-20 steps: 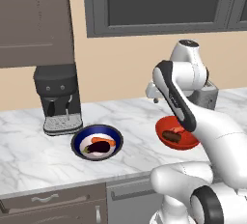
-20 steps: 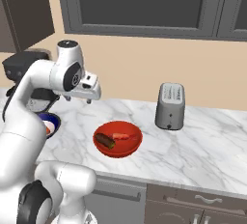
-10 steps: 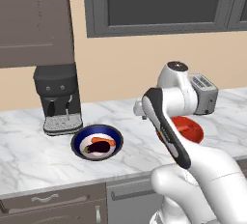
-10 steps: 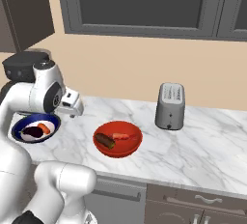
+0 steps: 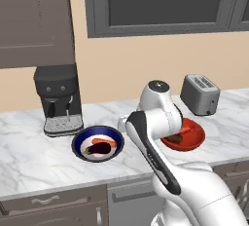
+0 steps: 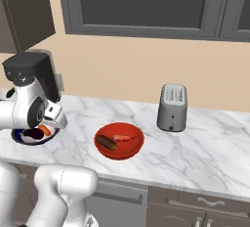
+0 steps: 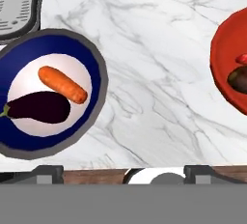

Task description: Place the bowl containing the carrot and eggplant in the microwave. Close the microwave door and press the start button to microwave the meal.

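Approach to the bowl (image 7: 92,76), by the look of things: claw (image 7: 124,171) spread wide and empty, hovering above the counter (image 7: 154,68), fingertips (image 7: 48,172) low in the hand view. Bowl at the left of that view, flat on the marble, with the carrot (image 7: 62,84) across the upper part of the white centre and the eggplant (image 7: 38,107) just below it, touching or nearly so. Red bowl (image 7: 224,68) at the right edge, well apart; coffee machine (image 7: 17,6) in the upper left corner, just beside the blue rim

To do it well:
- Shift the hand toward the left of the frame, far enough to bring one finger over the right-hand rim
- Keep the jaws wide on the way down
- Straddle the rim wall, one finger inside and one outside, clear of the carrot's tip
- Close firmly on the rim alone
- Lift level to prevent rolling of the vegetables

Likely risks: nudging the bowl into the coffee machine, pinching the carrot, tilting on the lift
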Controlling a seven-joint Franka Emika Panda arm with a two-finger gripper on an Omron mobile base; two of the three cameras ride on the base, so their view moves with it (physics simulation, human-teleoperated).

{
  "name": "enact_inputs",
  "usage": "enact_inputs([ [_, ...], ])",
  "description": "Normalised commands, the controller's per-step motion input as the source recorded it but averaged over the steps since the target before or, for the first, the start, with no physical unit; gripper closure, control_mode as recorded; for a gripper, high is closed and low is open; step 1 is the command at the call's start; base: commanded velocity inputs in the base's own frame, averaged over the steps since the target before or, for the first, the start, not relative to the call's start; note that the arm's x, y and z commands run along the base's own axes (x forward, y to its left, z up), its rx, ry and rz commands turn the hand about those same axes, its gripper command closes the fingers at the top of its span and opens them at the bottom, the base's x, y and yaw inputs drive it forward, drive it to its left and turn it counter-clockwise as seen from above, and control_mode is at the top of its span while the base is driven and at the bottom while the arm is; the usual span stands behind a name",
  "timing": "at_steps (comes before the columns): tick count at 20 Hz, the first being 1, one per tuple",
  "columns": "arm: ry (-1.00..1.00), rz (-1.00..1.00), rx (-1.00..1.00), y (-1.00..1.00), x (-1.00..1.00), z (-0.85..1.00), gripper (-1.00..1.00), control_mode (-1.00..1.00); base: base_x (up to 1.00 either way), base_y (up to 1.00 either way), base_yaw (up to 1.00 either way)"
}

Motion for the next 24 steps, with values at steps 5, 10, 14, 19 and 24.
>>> enact_inputs([
  [5,0.14,0.00,0.04,0.16,0.15,-0.13,-1.00,-1.00,0.00,0.00,0.00],
  [10,0.13,0.00,0.06,0.14,0.27,-0.20,-1.00,-1.00,0.00,0.00,0.00],
  [14,0.08,0.00,0.09,0.09,0.30,-0.31,-1.00,-1.00,0.00,0.00,0.00],
  [19,0.00,0.02,0.08,0.07,0.26,-0.40,-1.00,-1.00,0.00,0.00,0.00],
  [24,0.00,0.03,0.05,0.10,0.18,-0.45,-1.00,-1.00,0.00,0.00,0.00],
])
